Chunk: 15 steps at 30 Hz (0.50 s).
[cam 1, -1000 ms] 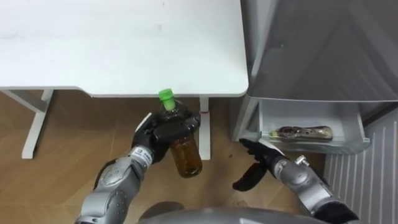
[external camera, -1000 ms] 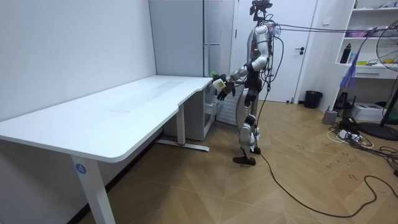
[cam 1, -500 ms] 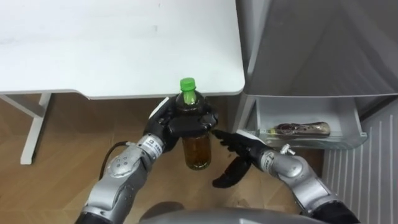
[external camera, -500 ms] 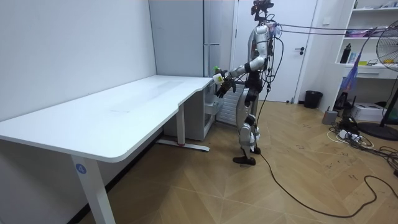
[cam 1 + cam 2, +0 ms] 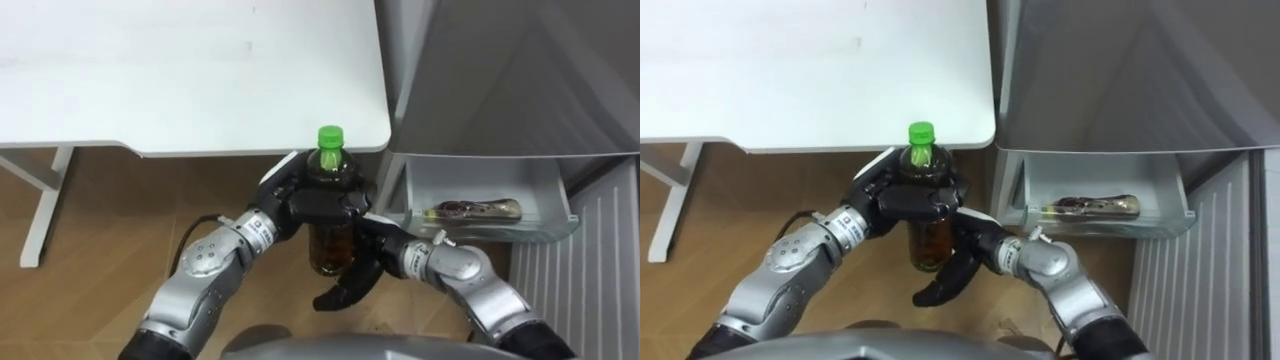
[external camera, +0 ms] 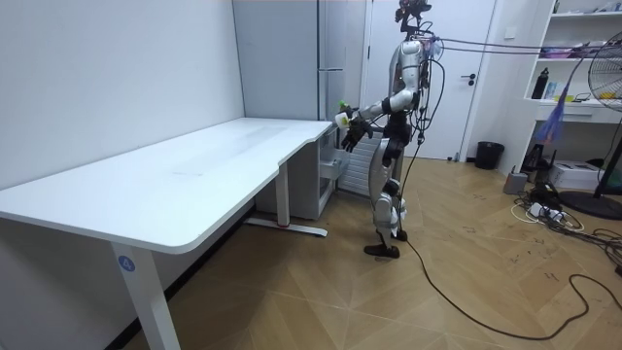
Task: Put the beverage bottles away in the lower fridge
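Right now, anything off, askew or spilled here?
Nothing spilled or damaged. The left hand holds a capped bottle upright in front of the fridge; the right hand is open beside it. One oddity: another bottle lies on its side in the open drawer.

We take this for an office or test room set up for housework trials rather than a lived-in home. A long white counter on white metal legs runs along a bare white wall. A tall grey fridge stands at its far end, its lower drawer open. The floor is herringbone wood. Beside a white door we see a shelf unit, a standing fan, a small dark bin and what may be a power strip among loose cables
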Tool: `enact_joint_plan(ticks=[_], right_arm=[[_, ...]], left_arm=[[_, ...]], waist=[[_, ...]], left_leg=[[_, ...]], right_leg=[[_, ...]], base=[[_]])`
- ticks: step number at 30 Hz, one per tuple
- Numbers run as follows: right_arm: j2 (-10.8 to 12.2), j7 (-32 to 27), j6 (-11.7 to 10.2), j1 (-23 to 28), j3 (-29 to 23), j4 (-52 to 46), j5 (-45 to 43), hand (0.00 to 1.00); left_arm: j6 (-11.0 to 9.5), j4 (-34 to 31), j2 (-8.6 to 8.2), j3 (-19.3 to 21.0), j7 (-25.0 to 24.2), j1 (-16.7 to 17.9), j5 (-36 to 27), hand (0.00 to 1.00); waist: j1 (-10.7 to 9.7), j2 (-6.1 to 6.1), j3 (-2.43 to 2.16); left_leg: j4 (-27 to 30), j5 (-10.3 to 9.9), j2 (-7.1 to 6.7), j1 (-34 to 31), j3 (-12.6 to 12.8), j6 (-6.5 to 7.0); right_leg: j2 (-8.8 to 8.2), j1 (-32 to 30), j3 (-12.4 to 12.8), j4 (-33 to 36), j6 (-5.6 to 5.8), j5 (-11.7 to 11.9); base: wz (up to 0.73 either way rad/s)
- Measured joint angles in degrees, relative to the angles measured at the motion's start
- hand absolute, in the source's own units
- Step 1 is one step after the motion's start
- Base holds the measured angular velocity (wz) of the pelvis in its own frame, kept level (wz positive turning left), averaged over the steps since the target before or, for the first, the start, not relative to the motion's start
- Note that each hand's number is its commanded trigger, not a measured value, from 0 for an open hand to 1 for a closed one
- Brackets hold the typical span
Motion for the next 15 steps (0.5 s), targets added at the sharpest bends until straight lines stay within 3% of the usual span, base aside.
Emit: enact_joint_plan(ticks=[3, 15], right_arm=[[-0.01, 0.45, 0.12, 0.0, 0.12, 0.44, 0.49, 0.0], [-0.6, 1.95, 1.37, 0.18, 0.09, 0.81, 11.73, 0.0]], left_arm=[[0.0, 0.0, 0.18, -0.9, 0.0, 0.0, 0.07, 1.0], [0.01, 0.0, 0.22, -1.44, -1.63, -0.53, 3.56, 1.0]], waist=[[-0.04, 0.39, 0.2], [-0.9, 0.37, 0.14]], left_leg=[[-0.13, 0.0, 0.0, -0.01, 0.03, 0.0], [0.19, -0.06, -0.01, -0.82, 0.04, 0.07]], right_leg=[[-0.01, -0.09, -0.11, 0.0, 0.0, 0.0], [-0.1, -0.59, -0.38, 0.03, 0.02, -0.01]], base=[[0.0], [0.02]])
